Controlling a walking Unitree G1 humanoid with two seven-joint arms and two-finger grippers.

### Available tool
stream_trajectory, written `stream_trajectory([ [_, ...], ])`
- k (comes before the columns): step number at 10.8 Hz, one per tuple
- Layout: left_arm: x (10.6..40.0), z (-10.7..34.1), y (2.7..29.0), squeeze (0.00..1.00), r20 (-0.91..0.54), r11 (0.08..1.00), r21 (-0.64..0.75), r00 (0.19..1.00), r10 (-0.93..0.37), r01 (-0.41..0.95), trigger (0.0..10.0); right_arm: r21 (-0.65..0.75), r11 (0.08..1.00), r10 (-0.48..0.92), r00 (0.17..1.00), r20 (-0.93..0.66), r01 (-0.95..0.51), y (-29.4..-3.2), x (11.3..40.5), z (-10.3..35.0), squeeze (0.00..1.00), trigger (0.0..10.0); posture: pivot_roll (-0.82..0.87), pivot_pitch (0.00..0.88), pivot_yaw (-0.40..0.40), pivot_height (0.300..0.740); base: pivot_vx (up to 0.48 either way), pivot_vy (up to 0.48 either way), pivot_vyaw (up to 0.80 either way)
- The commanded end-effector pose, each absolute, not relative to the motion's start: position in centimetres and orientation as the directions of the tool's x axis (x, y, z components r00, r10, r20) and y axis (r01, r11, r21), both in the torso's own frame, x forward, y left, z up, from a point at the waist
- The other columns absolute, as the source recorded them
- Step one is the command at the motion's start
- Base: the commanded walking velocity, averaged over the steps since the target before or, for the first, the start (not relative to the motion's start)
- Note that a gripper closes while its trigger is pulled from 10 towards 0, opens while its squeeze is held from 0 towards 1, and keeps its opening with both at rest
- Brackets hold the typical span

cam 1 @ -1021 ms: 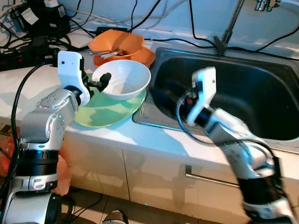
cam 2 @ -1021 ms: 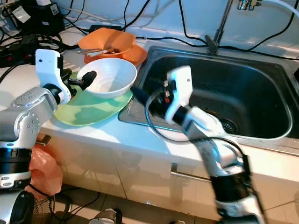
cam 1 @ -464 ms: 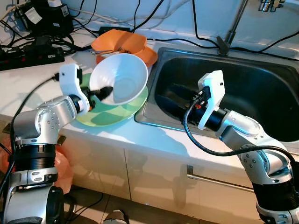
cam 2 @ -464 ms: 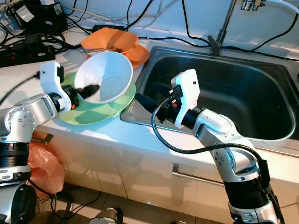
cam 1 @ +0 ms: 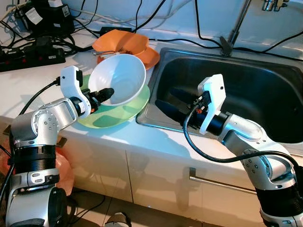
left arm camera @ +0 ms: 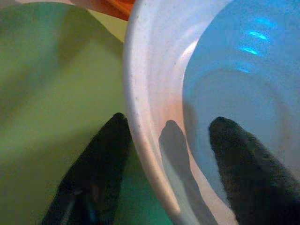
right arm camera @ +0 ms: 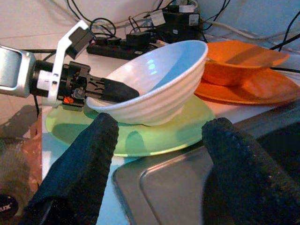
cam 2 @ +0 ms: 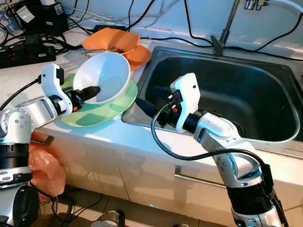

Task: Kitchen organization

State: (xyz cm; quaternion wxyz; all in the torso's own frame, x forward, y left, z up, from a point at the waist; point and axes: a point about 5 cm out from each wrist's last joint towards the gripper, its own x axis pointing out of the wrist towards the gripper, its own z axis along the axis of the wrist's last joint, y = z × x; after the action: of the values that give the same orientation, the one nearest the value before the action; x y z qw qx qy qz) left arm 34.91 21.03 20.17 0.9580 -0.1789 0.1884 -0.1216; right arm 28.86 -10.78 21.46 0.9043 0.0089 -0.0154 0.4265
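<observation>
A white bowl (cam 1: 118,78) is tipped up on its side over the green plate (cam 1: 116,114) on the counter. My left gripper (cam 1: 105,93) is open around the bowl's near rim, one finger inside and one finger (left arm camera: 93,173) outside. My right gripper (cam 1: 169,100) is open and holds nothing. It hovers over the left part of the sink (cam 1: 265,94) and points at the bowl (right arm camera: 159,89), a short way from it.
An orange bowl (cam 1: 125,42) with metal utensils (cam 1: 106,53) sits on an orange plate (cam 1: 150,57) behind the green plate. Power strips and cables (cam 1: 33,47) crowd the back left. The faucet (cam 1: 234,33) rises behind the sink. A drawer handle (cam 1: 218,182) lies below the counter.
My left gripper has tipped the white bowl up on the green plate. My right arm has shifted a little and settled.
</observation>
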Motion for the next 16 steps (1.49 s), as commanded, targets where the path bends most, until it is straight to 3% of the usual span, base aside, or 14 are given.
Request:
stream_trajectory([
  [1,35.0,20.0,21.0,0.00,-0.331,0.899,-0.410,0.893,-0.306,0.156,0.0,-0.006,0.639,0.769,0.638,0.030,-0.769,-10.9,28.8,21.5,0.00,10.0,0.09,0.091,0.022,0.740,0.000,0.000,0.00],
  [12,34.7,20.2,20.3,0.00,-0.238,0.895,-0.410,0.927,-0.290,0.175,0.0,0.005,0.637,0.770,0.637,0.030,-0.771,-10.7,29.0,21.2,0.00,10.0,0.09,0.076,0.022,0.740,0.000,0.000,0.00],
  [16,34.2,21.5,17.9,0.00,-0.058,0.939,-0.193,0.952,-0.302,0.286,0.0,0.007,0.645,0.763,0.645,0.042,-0.764,-10.9,29.3,21.5,0.00,10.0,0.09,0.066,0.016,0.740,0.000,0.000,0.00],
])
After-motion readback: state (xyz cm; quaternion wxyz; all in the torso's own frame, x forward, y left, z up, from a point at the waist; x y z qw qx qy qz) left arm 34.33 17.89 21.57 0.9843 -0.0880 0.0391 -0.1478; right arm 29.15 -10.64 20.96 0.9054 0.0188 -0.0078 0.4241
